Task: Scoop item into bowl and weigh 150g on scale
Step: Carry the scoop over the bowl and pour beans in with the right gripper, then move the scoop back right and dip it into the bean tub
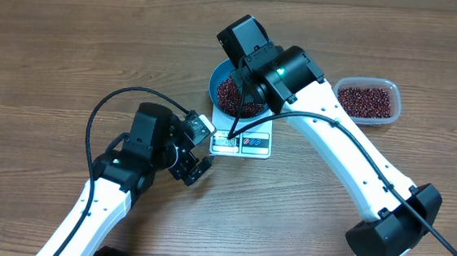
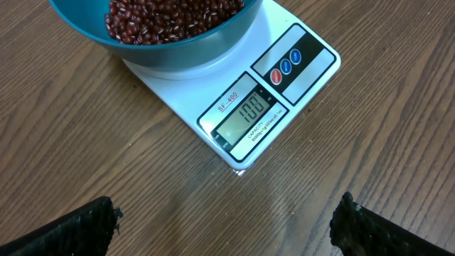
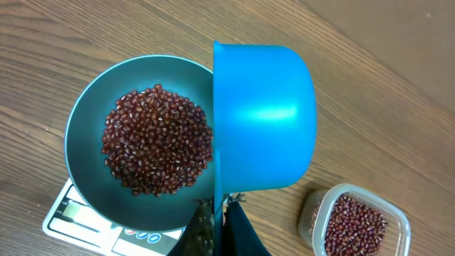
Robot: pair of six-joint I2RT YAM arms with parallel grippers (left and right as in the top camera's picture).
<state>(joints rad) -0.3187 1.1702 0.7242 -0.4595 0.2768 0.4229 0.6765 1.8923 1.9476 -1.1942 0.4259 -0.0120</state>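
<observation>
The blue bowl (image 3: 85,128) stands on the white scale (image 2: 284,92) and holds a heap of dark red-brown beans (image 3: 156,139). The scale's display (image 2: 249,114) reads 100. My right gripper (image 3: 222,220) is shut on the thin handle of a blue scoop (image 3: 266,117). The scoop is tipped on its side over the bowl's right rim, with its outer wall facing the camera and its inside hidden. My left gripper (image 2: 227,227) hovers open over bare table just to the left of the scale, fingers (image 2: 64,227) far apart with nothing between them.
A clear plastic tub (image 1: 367,100) of more beans sits to the right of the scale. The right arm (image 1: 341,153) stretches across the table from the front right. The left arm (image 1: 118,177) comes in from the front left.
</observation>
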